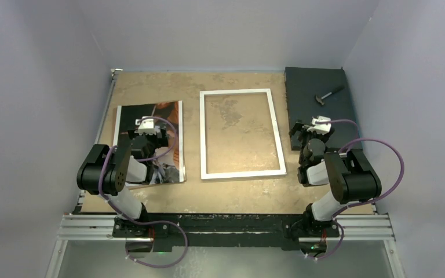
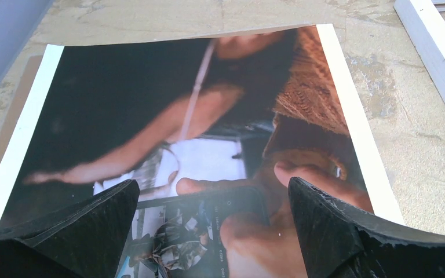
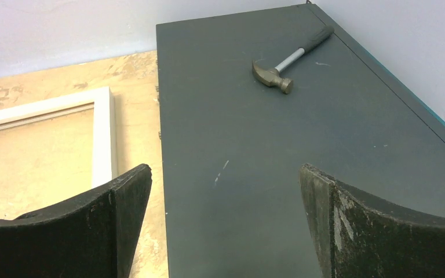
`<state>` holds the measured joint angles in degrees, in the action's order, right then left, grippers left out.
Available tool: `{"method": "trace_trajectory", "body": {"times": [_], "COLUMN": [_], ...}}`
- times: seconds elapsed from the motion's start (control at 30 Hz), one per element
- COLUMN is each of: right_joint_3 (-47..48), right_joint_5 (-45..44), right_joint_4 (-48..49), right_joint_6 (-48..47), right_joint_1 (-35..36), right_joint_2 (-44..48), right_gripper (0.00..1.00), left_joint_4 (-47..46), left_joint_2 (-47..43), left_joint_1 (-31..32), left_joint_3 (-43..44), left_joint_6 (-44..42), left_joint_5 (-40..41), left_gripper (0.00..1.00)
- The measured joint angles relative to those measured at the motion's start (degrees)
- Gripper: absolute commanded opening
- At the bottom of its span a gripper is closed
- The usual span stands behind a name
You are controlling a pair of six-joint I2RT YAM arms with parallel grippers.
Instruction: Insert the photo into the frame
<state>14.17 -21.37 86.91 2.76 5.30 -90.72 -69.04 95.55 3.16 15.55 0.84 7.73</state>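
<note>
The photo (image 1: 165,113) lies face up on the left part of the wooden table (image 1: 191,81), its dark and orange-brown picture bordered in white on the left and right, well to the left of the frame (image 1: 242,174) and not touching it. The left gripper (image 1: 148,132) hangs over the middle of the print with its jaws spread wide and nothing between them. In the left wrist view the two black fingers (image 2: 92,226) flank the lower middle of the photo (image 2: 168,110), which runs on beyond them to its dark far edge. The print's near right corner curls slightly off the table. A thin brown strip shows along the print's left border and may be a board lying under it, though the view is too narrow to be sure. A stretch of the white frame rim (image 2: 434,40) shows at the upper right of that view, with bare table between it and the photo. The frame is empty and lies flat in the middle of the table, the wood showing through its opening. The right gripper (image 1: 308,130) is also wide apart and holds nothing. It hovers over the near left edge of the black slab (image 1: 316,81) at the far right of the table. From the right wrist the jaws (image 3: 226,174) bracket the slab (image 3: 255,145), with the frame's right rim (image 3: 103,133) just to the left. A small hammer (image 3: 287,61) with a brown head and black grip lies on the slab's far part, well apart from the gripper.
</note>
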Motion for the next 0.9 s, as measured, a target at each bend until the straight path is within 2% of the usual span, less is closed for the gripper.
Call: {"method": "trace_trajectory", "body": {"times": [0.43, 0.5, 0.6, 0.67, 0.7, 0.73, 0.9], "right_joint_3": [0.0, 0.0, 0.5, 4.0, 8.2, 14.7, 41.0], "right_joint_5": [-0.3, -0.7, -2.7, -5.6, -7.6, -9.4, -9.9], "right_joint_4": [0.0, -0.6, -3.3, -12.2, -20.3, -29.5, -57.5], "right_joint_6": [0.2, 0.2, 0.0, 2.4, 5.1, 8.3, 22.3], "right_joint_1": [0.0, 0.0, 0.8, 1.5, 1.6, 1.5, 1.4], "right_joint_2": [0.0, 0.5, 3.0, 6.6, 8.4, 9.5, 8.9], "right_gripper": [0.99, 0.99, 0.99, 0.99, 0.99, 0.99, 0.99], "left_joint_4": [0.5, 4.7, 18.2, 27.9, 33.1, 38.1, 59.6], "left_joint_2": [-0.1, -1.1, -4.3, -6.0, -6.7, -7.3, -9.0], "left_joint_1": [0.0, -0.2, -0.8, -1.2, -1.5, -1.9, -6.8], "left_joint_3": [0.1, 1.6, 9.2, 16.3, 20.6, 24.9, 43.8], "left_joint_6": [0.0, 0.5, 1.0, 0.9, 0.9, 0.9, 2.2], "left_joint_5": [0.3, 0.6, 1.2, 1.4, 1.2, 0.6, -6.1], "left_gripper": [0.99, 1.00, 0.99, 0.99, 0.99, 0.99, 1.00]}}
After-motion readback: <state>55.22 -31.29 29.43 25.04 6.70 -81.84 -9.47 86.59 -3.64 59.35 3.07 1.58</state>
